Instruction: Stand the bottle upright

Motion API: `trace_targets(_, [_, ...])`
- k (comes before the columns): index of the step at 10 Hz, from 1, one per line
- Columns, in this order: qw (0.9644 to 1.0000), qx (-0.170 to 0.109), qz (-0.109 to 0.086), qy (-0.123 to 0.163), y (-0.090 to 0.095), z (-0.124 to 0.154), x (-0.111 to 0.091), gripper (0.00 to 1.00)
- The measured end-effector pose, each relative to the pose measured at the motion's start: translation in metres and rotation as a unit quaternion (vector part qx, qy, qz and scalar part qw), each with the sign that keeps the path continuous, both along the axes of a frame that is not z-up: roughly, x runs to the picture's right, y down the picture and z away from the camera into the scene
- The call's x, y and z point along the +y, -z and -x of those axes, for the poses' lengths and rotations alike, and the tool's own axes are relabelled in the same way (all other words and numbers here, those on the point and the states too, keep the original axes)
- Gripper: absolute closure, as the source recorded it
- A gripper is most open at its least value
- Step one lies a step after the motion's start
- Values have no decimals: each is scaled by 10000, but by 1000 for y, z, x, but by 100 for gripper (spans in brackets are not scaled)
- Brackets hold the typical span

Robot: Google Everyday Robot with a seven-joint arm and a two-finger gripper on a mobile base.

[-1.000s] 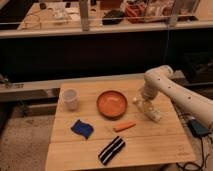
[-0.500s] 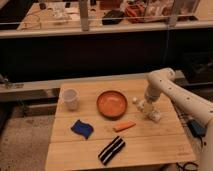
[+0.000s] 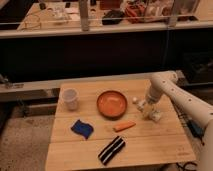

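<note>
Jaws: state cannot be told. The gripper hangs low at the end of the white arm, on the right half of the table, and its tip blends with the white plastic under it.

Bottle: white, slim, lying on its side just right of the bowl. One end shows below and to the right of the gripper, which is at or against it. Whether they touch is unclear. Not yet upright.

Neighbours:
- bowl, orange, empty, just left of the gripper
- orange stick, just in front of the bowl and near the bottle
- cup, white, upright, well apart at the far left
- blue cloth and striped item, front left, well apart

Hazards, as judged from this layout:
1. Roll. A round bottle on bare wood probably rolls if nudged from one side before it is held. The right table edge is near, so a roll that way could drop it.
2. Slip. Smooth plastic held off-centre may swing or slide out while being tilted up.
3. Topple. A slim body on a narrow base likely falls again if let go while leaning or above the wood.
4. Collision. A swing toward the left may strike the bowl rim, and one toward the front may push the orange stick.
5. Press. Going lower from this height may jam the gripper or pinch the bottle against the table.
</note>
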State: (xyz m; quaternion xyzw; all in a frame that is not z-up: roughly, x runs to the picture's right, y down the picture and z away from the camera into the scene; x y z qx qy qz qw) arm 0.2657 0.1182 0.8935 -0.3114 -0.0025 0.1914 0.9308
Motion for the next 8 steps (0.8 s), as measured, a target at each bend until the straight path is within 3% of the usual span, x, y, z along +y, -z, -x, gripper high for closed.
trace_targets(3, [9999,-113,53,-37,-4,1,2,20])
trace_targets(5, [9993,-89,284,-217,-11,-4,10,20])
trace_targets(8, [9984,44,438,-363,-17,-3,13,20])
